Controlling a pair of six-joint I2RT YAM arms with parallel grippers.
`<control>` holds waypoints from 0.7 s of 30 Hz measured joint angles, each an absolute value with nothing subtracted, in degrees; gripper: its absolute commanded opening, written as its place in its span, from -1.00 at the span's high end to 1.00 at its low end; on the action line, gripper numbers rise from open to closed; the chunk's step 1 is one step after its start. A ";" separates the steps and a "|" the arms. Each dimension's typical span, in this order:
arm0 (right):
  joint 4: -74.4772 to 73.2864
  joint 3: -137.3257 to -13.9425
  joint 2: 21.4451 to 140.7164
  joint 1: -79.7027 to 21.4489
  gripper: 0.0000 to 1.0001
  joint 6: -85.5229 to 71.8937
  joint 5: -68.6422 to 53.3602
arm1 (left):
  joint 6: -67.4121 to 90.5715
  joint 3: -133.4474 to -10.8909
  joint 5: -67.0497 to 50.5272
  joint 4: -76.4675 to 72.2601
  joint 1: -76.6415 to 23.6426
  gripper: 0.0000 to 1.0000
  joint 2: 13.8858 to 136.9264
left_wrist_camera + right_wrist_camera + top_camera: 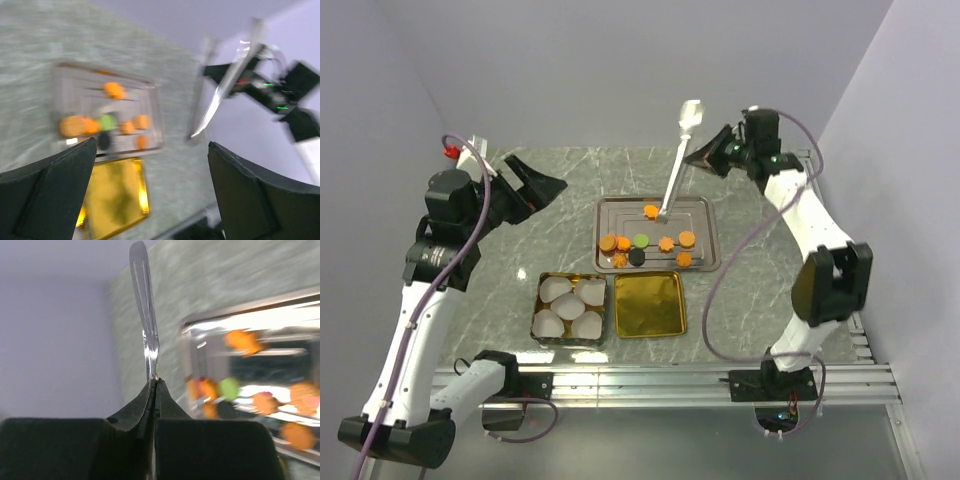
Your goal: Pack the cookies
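Observation:
Several small cookies lie on a silver tray [705,215]: mostly orange ones [650,211], one green [641,240] and one black [637,256]. My right gripper [692,157] is shut on a pair of metal tongs, held up in the air. The right wrist view shows my gripper [154,382] pinching the tongs [142,290], with the blurred cookies [242,340] to the right. My left gripper [535,185] is open and empty, raised to the left of the tray. Its blurred view [150,145] shows the cookies [114,90].
A gold tin [542,300] holding several white pleated paper cups [568,306] stands in front of the tray. Its gold lid [648,304] lies next to it on the right and also shows in the left wrist view [112,195]. Walls close in on three sides.

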State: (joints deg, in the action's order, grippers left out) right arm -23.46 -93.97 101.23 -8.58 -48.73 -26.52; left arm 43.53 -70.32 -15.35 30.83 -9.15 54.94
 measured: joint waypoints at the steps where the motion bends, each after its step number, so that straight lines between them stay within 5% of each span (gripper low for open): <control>1: -20.91 -90.80 98.37 -9.91 1.00 -49.58 -28.71 | 44.66 -69.65 -18.06 28.67 -9.15 -0.97 54.43; 10: 2.42 -70.02 84.31 -17.23 1.00 -61.91 -42.92 | 54.22 -61.28 -37.43 10.50 -9.15 -0.92 56.42; 21: 15.46 -71.79 86.24 -19.20 1.00 -68.88 -47.88 | 53.84 -60.84 -41.98 1.85 -18.41 -0.94 59.88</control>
